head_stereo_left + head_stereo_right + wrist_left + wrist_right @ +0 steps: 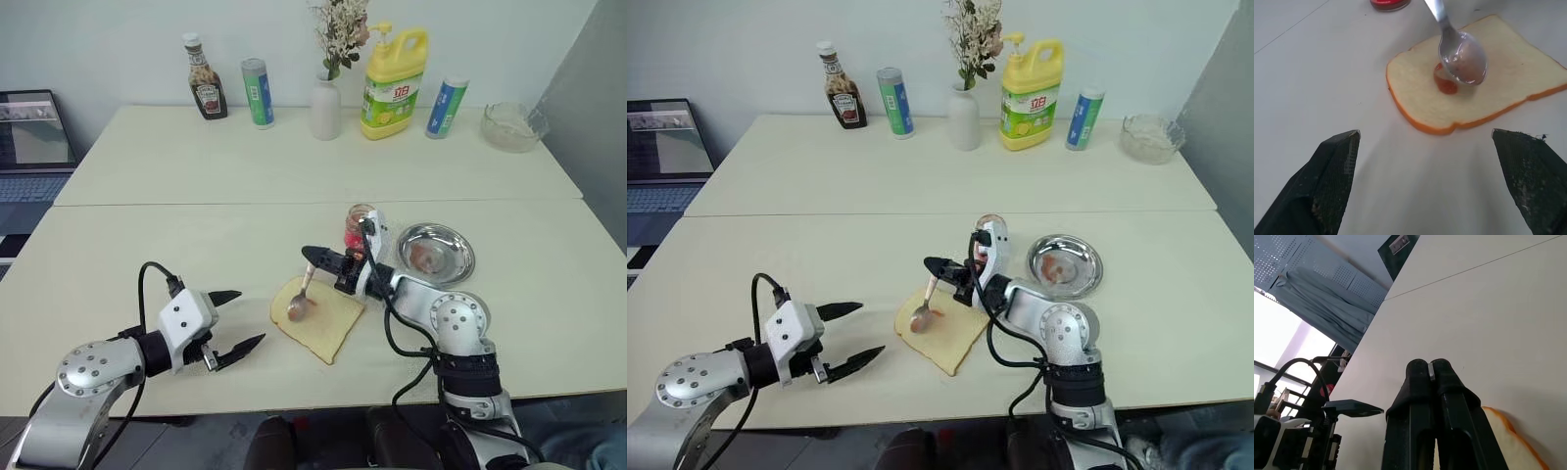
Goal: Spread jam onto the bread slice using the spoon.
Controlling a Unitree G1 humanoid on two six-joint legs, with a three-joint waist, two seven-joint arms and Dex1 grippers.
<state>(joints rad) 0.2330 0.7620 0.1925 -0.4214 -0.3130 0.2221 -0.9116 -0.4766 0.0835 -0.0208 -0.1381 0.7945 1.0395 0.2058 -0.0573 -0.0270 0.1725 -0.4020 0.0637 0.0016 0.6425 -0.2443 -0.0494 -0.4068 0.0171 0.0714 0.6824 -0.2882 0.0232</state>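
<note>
Red dab down, spreading not yet begun

Red jam [1444,85] sits as one small blob near the middle of the bread slice [318,318], with the spoon [301,299] bowl right over it, handle pinched in my right gripper [315,257], which is clenched tight on it. My left gripper [238,320] hangs spread wide with nothing in it, well apart from the bread on its far side from the jar [359,225].

To do this well, I judge I should keep the bowl's back low and nearly flat, draw it outward from the blob toward the crust in short passes, and press lightly: the slice lies loose on the table [147,245] and could slide or tear. The idle gripper could steady a crust edge if it creeps.

Surface: pale, smooth tabletop, seam running across beyond the jar. Steel dish [438,253] just beside the jar, away from the bread. Along the back edge past the jar: ketchup bottle [205,78], two tubes, white vase [326,108], yellow detergent jug [394,83], glass bowl [511,125]. Laptop [34,137] off the table's end.
</note>
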